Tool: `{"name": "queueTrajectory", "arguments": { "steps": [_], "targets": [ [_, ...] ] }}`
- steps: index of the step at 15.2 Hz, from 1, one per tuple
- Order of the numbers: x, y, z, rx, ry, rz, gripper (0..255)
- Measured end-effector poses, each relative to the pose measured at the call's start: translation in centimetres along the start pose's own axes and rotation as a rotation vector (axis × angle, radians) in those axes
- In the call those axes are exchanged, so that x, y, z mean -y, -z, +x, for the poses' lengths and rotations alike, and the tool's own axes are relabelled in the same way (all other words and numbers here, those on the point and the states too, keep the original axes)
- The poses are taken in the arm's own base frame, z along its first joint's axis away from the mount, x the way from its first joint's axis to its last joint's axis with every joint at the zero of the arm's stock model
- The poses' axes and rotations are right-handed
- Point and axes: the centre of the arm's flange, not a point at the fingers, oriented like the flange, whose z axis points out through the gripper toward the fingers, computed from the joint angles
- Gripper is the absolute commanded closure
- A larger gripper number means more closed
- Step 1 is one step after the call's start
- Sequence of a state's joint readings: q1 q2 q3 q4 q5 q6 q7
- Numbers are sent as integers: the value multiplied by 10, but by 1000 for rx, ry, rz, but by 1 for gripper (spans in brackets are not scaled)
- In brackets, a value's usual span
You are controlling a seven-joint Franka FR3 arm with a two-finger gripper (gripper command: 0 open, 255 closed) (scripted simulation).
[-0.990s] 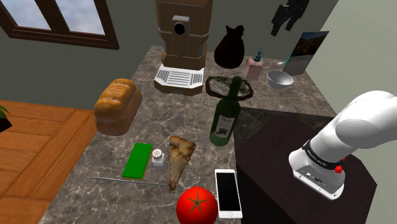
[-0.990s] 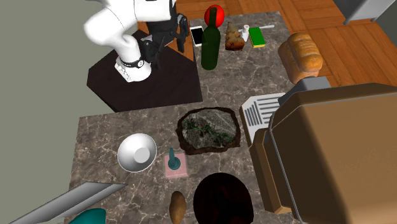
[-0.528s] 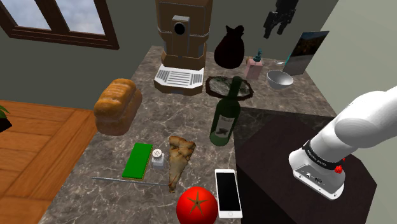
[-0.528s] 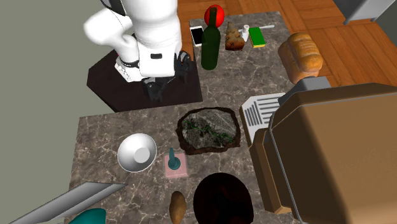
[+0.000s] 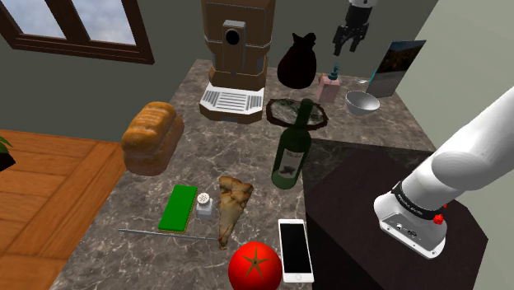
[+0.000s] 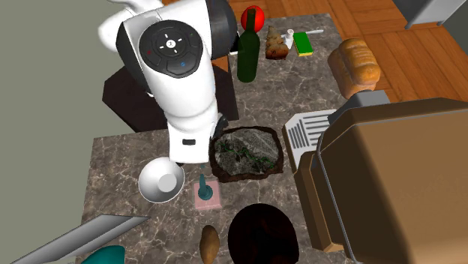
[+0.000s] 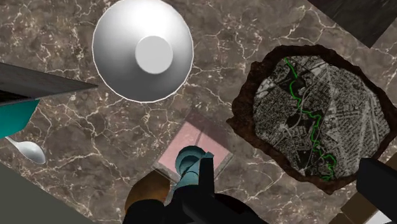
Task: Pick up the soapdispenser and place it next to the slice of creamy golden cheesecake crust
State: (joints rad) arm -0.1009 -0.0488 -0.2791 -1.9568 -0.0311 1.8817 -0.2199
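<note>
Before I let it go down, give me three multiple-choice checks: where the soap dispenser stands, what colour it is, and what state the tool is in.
1. Where does the soap dispenser stand?
A beside the white bowl
B beside the tomato
C on the bread loaf

2. What colour is its body?
A green
B pink
C yellow

3. How is the tool?
A shut on the dispenser
B shut on nothing
C open above the dispenser

Answers:
1 A, the shoulder view shows it right by the bowl.
2 B, the body is pink under a teal pump.
3 C, the fingers stand apart over it.
</note>
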Motion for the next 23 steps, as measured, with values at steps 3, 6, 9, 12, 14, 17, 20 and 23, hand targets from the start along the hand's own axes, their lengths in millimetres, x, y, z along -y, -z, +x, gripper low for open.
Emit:
{"name": "queueTrajectory", "arguments": {
  "steps": [3,6,9,12,14,17,20,23],
  "targets": [
    [-23,-25,31,25,-12,11,0],
    [-51,-44,56,50,-24,22,0],
    [-69,-69,78,74,-36,32,0],
    [-77,-85,85,80,-38,35,0],
    [-77,-96,84,81,-38,36,0],
    [-76,-110,82,81,-38,36,0],
    [-76,-115,82,81,-38,36,0],
    [-76,-115,83,80,-38,36,0]
  ]
}}
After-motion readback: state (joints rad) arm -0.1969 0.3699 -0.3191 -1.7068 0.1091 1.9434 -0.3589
